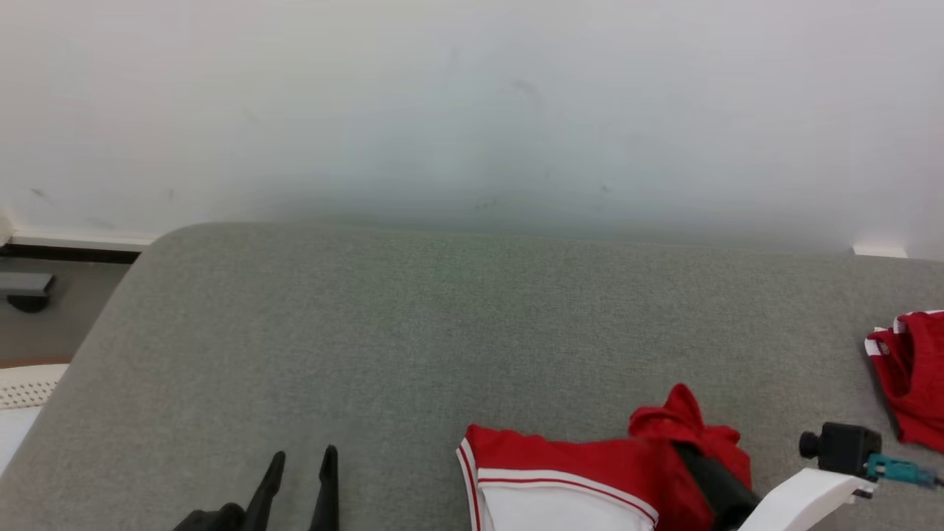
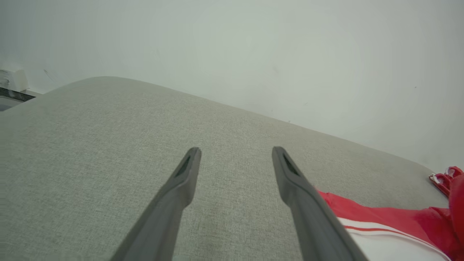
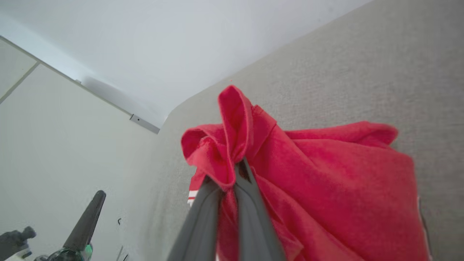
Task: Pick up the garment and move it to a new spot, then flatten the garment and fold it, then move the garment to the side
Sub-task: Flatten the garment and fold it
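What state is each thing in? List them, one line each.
Left gripper: open, holding nothing.
Right gripper: shut on the garment.
Garment: crumpled, one fold pinched up, the rest on the grey cushion.
Second red cloth: crumpled, lying apart at the right edge.

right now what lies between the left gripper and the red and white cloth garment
A bare stretch of grey woven cushion separates the left gripper from the garment, per the head view.
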Motion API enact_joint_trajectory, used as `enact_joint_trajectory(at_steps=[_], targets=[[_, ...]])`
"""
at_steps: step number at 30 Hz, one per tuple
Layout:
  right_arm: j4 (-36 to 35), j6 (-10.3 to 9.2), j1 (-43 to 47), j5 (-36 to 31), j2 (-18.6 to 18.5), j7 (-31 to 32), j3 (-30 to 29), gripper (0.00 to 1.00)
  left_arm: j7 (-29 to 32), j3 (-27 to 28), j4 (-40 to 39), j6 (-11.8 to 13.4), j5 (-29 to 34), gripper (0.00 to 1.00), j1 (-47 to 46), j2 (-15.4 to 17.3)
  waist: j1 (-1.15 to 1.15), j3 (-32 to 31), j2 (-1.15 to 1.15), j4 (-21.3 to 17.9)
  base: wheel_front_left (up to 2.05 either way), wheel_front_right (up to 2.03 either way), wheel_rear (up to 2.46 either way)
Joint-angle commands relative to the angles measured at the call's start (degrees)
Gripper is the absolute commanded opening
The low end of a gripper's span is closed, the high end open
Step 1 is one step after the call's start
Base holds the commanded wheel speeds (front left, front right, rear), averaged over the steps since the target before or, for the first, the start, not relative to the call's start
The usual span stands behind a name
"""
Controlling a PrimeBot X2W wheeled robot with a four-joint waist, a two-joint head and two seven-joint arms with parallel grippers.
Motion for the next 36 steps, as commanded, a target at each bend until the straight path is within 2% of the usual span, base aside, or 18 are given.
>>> enact_joint_trajectory(at_steps=[1,4,7,13,18,27,28,29,30,36], targets=[[-0.71,-0.1,0.93,0.86,0.01,0.38,0.86,0.0,-0.09,0.1,0.24,-0.08,0.68,1.0,-0.05,0.19,0.0,-0.08,0.0,0.81,0.0,0.0,0.0],[-0.69,-0.1,2.34,2.65,0.8,-0.43,4.51,0.0,-0.09,0.04,0.6,-0.37,1.09,1.0,-0.34,0.21,0.0,-0.04,0.0,2.29,0.0,0.0,0.0],[1.34,-0.1,1.78,6.75,0.87,-4.46,9.41,0.0,-0.09,0.38,0.87,-0.55,1.45,1.0,-0.75,0.21,0.0,0.17,0.0,3.66,0.0,0.0,0.0],[9.15,-0.09,-2.57,14.81,0.8,-12.01,18.86,0.0,-0.09,0.19,1.61,-0.87,1.45,1.0,-1.28,0.2,0.0,0.4,0.0,5.85,0.0,0.0,0.0],[16.15,-0.08,-7.07,20.3,0.81,-15.93,25.73,0.0,-0.09,-0.16,2.15,-0.85,0.83,1.0,-1.45,0.2,0.0,0.54,0.0,7.12,0.0,0.0,0.0],[23.86,-0.07,-13.83,31.24,0.8,-22.04,37.11,0.0,-0.09,-0.21,2.51,-0.82,0.8,1.0,-1.68,0.21,0.0,0.92,0.0,7.68,0.0,0.0,0.0],[24.3,-0.06,-14.52,32.65,0.8,-22.47,38.35,0.24,-0.09,-0.21,2.54,-0.8,0.79,1.0,-1.73,0.21,0.0,0.96,0.0,7.66,0.0,0.0,0.0],[24.77,-0.06,-15.18,33.67,0.8,-22.98,39.59,0.65,-0.09,-0.22,2.6,-0.78,0.76,1.0,-1.74,0.21,0.0,1.0,0.0,7.64,0.0,0.0,0.0],[25.38,-0.06,-15.81,34.51,0.78,-23.33,40.66,1.0,-0.09,-0.17,2.65,-0.77,0.76,1.0,-1.75,0.21,0.0,1.01,0.0,7.61,0.0,0.0,0.0],[24.95,-0.07,-18.92,38.73,0.77,-26.58,44.08,1.0,-0.09,0.32,2.54,-0.52,0.61,1.0,-1.46,0.21,0.0,0.8,0.0,6.88,0.0,0.0,0.0]])
